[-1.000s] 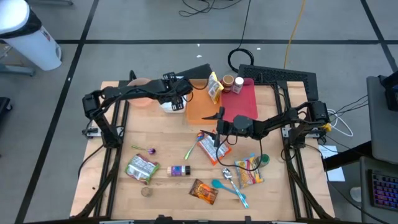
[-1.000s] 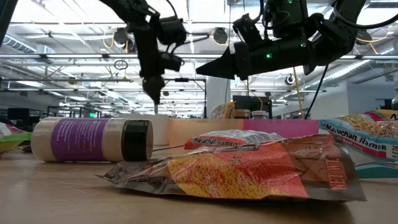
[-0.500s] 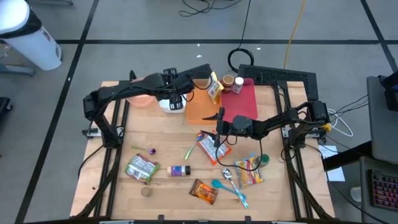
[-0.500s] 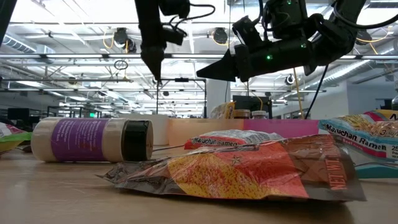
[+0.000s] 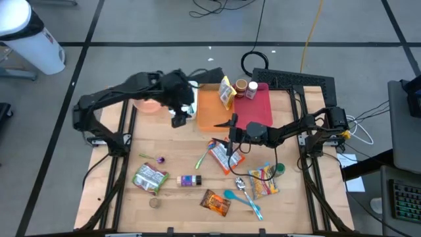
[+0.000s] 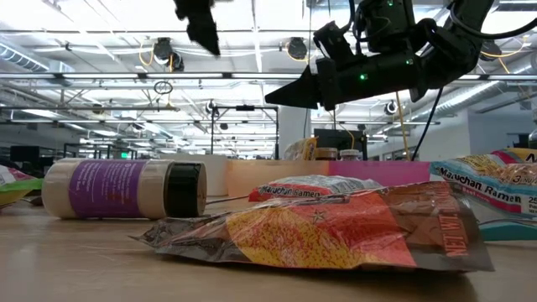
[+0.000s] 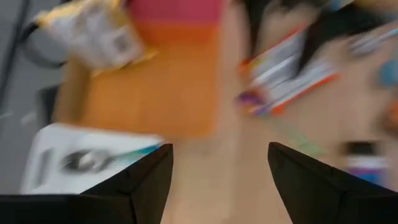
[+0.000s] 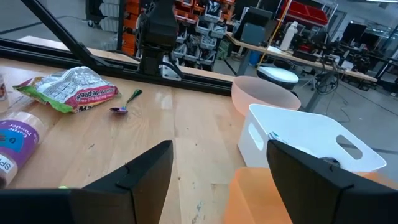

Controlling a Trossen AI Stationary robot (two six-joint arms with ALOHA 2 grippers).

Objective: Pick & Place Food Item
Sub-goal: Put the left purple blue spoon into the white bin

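My left gripper (image 5: 178, 118) has just lifted off the bin (image 7: 43, 146) and swung back toward its own side. In the low view it has climbed almost out of the top. Its fingers have eased in a little but stand well apart with nothing between them. A spoon (image 7: 81, 160) lies in the bin, so I judge that drop finished and this arm free for the next pick. My right gripper (image 5: 229, 135) has not stirred. It hangs wide apart and empty just above the near ramen pack (image 5: 220, 155), which lies flat on the bare wood in front of the boards, and I take that pack as the food item next in line. No food sits in the bin yet, so most of the job is ahead. Counting from the left, I see one pink bowl (image 5: 146, 105), one bin and one green bag (image 5: 149, 176). Next come one spice bottle (image 5: 189, 180) on its side and one brown bag (image 5: 216, 202). There are two boards, orange (image 5: 212, 113) and red (image 5: 256, 108), with one yellow bag (image 5: 227, 92) at their far edge and two jars (image 5: 241, 85) just beside it. There are two ramen packs, the second (image 5: 264, 181) farther right. More spoons lie near that pack, though I cannot count them surely.
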